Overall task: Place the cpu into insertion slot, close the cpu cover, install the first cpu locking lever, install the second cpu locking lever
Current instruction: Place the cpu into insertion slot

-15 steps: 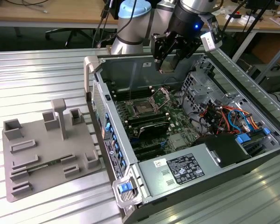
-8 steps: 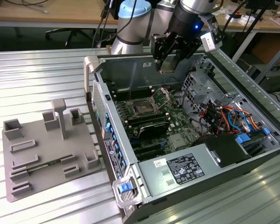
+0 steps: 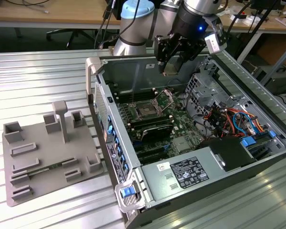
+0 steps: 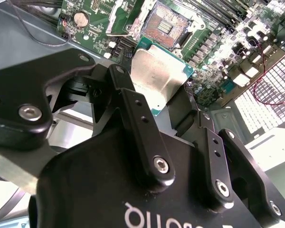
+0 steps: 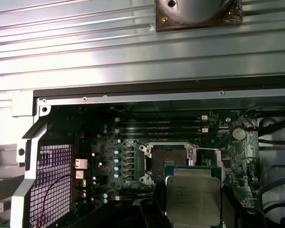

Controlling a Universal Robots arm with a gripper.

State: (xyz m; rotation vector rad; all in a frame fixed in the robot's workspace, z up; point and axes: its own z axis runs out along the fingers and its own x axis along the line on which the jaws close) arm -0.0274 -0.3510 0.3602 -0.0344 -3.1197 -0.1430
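My gripper [image 3: 173, 67] hangs above the open computer case, shut on the cpu [image 4: 156, 76], a flat square chip with a silver-grey top and green edge. In both wrist views the black fingers [image 4: 133, 109] clamp the cpu [image 5: 192, 197] from two opposite sides. The insertion slot [image 3: 145, 110] lies below on the green motherboard, a dark square socket with a silver rim [image 4: 164, 26] [image 5: 167, 154], bare inside. The cpu cover [image 3: 164, 98] stands raised beside the slot. The cpu is apart from the slot, held in the air short of it.
Long black memory slots [image 3: 152, 126] run beside the socket. A drive cage [image 3: 205, 86], coloured cables [image 3: 231, 119] and the power supply [image 3: 190, 171] fill the exterior view's right of the case. A grey fixture plate [image 3: 47, 157] with blocks lies outside the case on the ribbed metal table.
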